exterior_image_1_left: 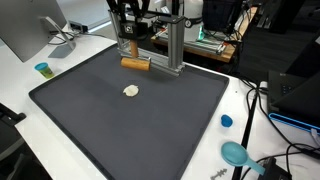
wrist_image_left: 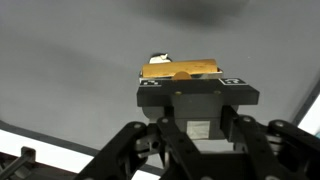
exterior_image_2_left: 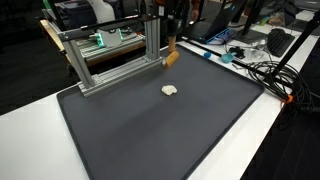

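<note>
The wooden roller (exterior_image_1_left: pixel 136 63) sits beyond the tips of the end effector, with its handle and a black grip block between them. It is near the far edge of the dark mat (exterior_image_1_left: pixel 150 130) that covers the counter (exterior_image_1_left: pixel 15 95), close beside the aluminium frame (exterior_image_1_left: pixel 172 45). Its long axis runs level and crosswise to the fingers. In the wrist view it appears as a tan bar (wrist_image_left: pixel 180 70) lying straight across the top of the end effector (wrist_image_left: pixel 180 82), within its width. The jaws look drawn in and clamped on the black grip block; the fingertips themselves are mostly hidden by it, so that is a reading rather than a clear sight. In both exterior views the roller seems to hang well clear of the mat, though the angle does not settle this. A small pale lump (exterior_image_1_left: pixel 131 90) lies on the mat (only one arm works here, so which is nearer does not arise). It is apart from the roller and on the side away from the frame, and in the wrist view it peeks out just beyond the roller's edge (wrist_image_left: pixel 158 56).
</note>
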